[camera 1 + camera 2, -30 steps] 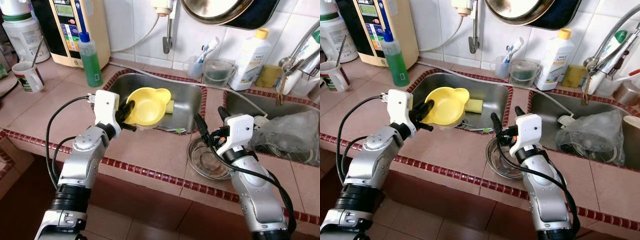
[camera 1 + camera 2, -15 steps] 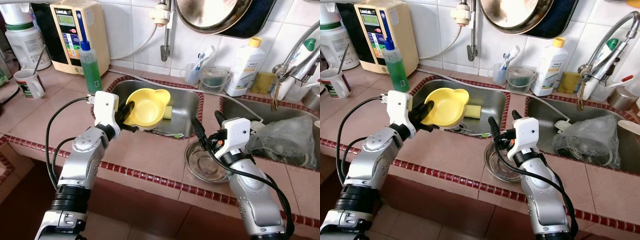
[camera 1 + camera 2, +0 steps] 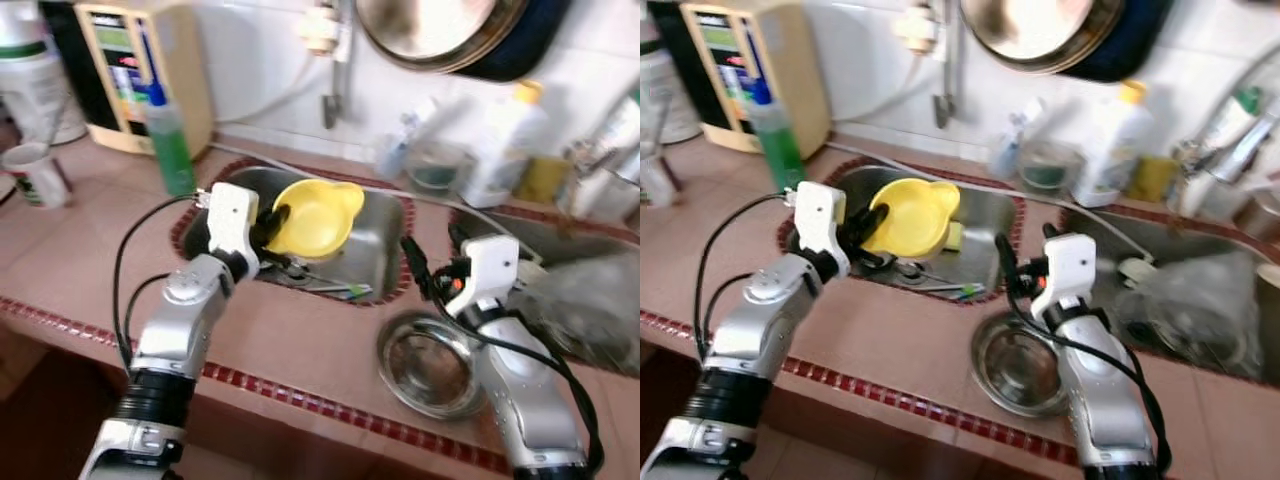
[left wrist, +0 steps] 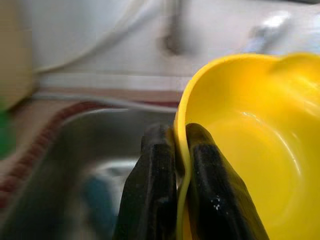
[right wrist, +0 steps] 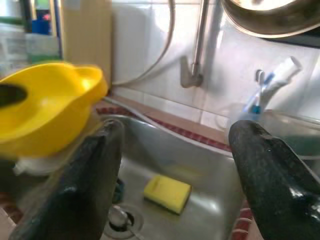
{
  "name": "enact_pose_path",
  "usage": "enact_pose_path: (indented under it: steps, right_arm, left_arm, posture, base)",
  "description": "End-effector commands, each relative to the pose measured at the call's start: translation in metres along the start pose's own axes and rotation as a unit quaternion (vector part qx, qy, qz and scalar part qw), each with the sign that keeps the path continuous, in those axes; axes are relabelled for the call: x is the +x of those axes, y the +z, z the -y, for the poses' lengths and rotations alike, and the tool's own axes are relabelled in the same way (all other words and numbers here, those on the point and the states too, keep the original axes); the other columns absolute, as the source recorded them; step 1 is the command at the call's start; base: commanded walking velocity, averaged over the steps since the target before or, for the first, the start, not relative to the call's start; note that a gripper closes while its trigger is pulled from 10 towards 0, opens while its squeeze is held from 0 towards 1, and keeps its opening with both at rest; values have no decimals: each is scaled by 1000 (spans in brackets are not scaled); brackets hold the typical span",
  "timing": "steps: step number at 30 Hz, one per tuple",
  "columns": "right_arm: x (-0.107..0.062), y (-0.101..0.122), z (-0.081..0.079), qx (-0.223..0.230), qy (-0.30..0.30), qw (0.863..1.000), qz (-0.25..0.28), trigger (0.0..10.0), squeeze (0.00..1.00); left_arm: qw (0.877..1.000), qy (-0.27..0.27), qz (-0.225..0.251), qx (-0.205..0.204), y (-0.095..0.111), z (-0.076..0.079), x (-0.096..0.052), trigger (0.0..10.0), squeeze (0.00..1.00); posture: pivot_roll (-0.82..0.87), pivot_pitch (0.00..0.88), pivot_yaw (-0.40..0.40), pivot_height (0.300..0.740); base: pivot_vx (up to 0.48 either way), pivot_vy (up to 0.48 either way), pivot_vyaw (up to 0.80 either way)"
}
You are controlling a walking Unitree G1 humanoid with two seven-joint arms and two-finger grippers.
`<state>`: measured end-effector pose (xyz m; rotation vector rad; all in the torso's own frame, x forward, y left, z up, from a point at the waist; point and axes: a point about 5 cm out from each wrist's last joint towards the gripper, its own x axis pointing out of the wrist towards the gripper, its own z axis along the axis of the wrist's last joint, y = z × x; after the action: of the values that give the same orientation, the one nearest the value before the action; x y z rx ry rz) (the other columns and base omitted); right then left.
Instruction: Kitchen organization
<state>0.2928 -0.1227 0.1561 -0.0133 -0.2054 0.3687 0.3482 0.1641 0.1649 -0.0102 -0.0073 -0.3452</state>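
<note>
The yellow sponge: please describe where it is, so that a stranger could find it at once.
Look into the left stainless steel sink basin in the tiled counter. The small rectangular yellow sponge lies flat on its floor beside the drain. The round yellow plastic bowl, pinched by the left tool, hangs above the basin instead.

Yellow bowl (image 3: 315, 215) up in the air over the left sink basin (image 3: 372, 240), tipped so its open side faces up and toward the front, small lip on its rim showing at the far edge. The left claw (image 4: 175, 150) has it by the near rim, one black finger inside the wall, one outside. It's plain glossy yellow plastic, nothing visible inside. On the counter (image 3: 300, 330) in front, between the two basins, sits a round steel bowl (image 3: 428, 365), upright and shiny, just below the right claw (image 3: 425, 268), whose fingers are spread apart.
</note>
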Motion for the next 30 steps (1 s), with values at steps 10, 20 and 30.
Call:
enact_pose_path:
  steps: [10, 20, 30]
  right_arm:
    - [-5, 0, 16, 6, -28, 1000, -10, 10000, 0]
    - [-9, 4, 15, 9, -19, 999, -36, 10000, 0]
    - [-21, 5, 8, 26, 16, 998, -61, 10000, 0]
  left_arm:
    - [999, -45, -7, 5, 4, 21, 9, 10000, 0]
    - [994, -59, -47, 77, -2, 11, 19, 10000, 0]
    - [992, -55, -63, 95, -3, 1, 29, 10000, 0]
  posture:
    - [-35, 0, -14, 740]
    - [-51, 1, -6, 740]
    - [-77, 13, 6, 740]
  base:
    - [108, 0, -76]
    - [0, 0, 0]
    - [0, 0, 0]
